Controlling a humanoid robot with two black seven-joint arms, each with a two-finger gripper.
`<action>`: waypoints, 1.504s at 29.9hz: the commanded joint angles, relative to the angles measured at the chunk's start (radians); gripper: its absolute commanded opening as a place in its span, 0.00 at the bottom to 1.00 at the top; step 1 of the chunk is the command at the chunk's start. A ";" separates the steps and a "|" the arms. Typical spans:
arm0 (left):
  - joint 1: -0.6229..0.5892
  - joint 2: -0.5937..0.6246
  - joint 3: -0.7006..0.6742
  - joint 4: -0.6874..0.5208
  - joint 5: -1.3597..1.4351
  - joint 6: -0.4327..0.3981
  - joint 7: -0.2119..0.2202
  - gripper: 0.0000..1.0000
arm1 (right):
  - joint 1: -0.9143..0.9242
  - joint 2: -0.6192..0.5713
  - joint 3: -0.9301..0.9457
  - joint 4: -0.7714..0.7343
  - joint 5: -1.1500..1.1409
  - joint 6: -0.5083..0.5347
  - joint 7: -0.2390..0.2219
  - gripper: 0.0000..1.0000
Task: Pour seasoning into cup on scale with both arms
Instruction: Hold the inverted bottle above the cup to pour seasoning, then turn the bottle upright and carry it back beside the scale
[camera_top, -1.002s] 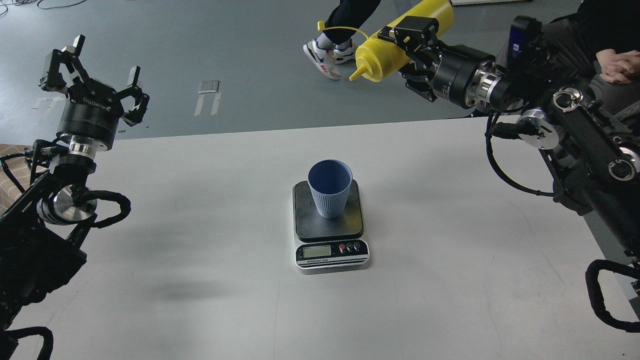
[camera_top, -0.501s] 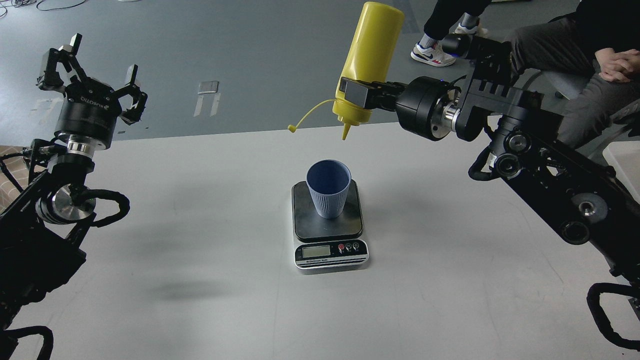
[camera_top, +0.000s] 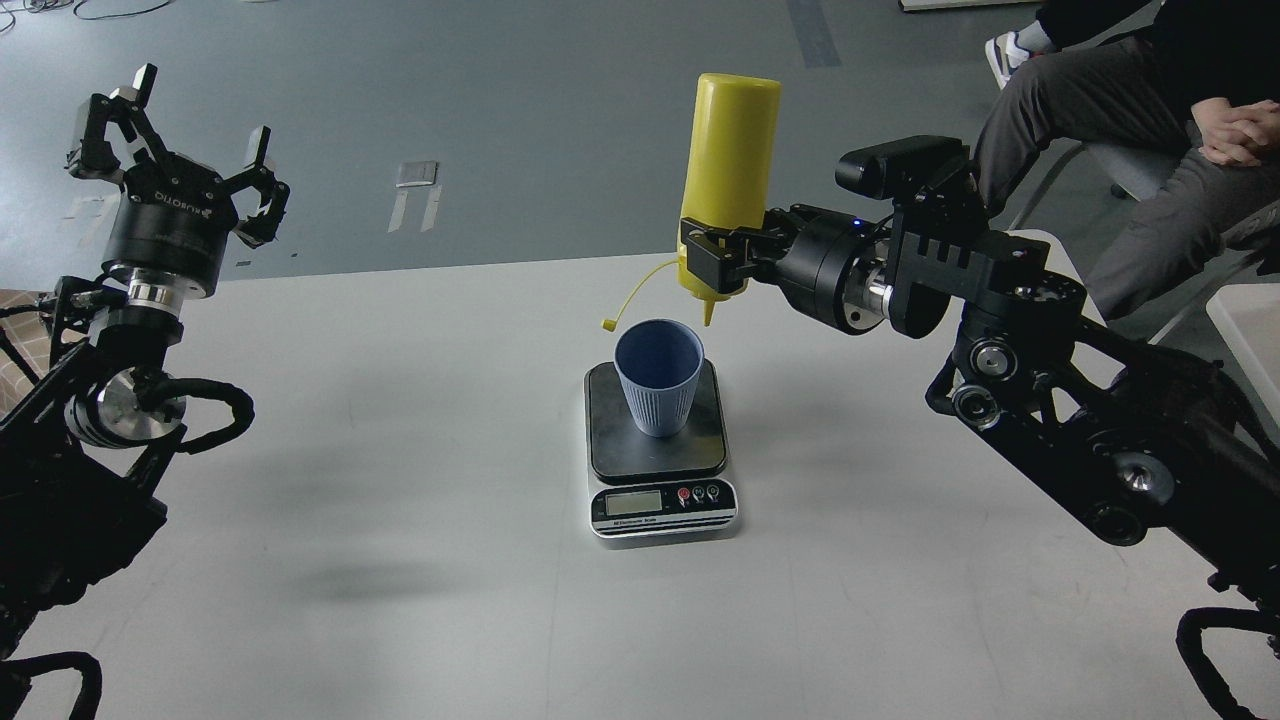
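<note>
Seasoning (camera_top: 728, 170) has dropped, nozzle now just above cup (camera_top: 658, 375) rim.

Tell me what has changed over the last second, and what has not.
The right gripper, shut on the seasoning bottle, swung it from lying tilted at the top right to nozzle-down, then lowered it towards me until the tip sits just above the cup at its far right rim. The tethered cap now dangles by the rim. Nothing visibly poured. The cup, scale and raised, open left gripper barely moved.
</note>
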 joint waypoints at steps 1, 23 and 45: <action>0.000 0.001 0.000 0.000 0.000 0.000 0.000 0.98 | -0.005 0.007 0.000 0.001 0.001 -0.020 0.001 0.05; 0.005 0.002 -0.012 0.000 0.000 -0.003 0.000 0.98 | -0.027 0.071 -0.020 -0.018 -0.034 -0.049 -0.011 0.00; 0.005 0.007 -0.012 0.000 0.000 -0.003 0.000 0.98 | -0.071 0.157 0.259 -0.048 0.339 -0.089 -0.021 0.00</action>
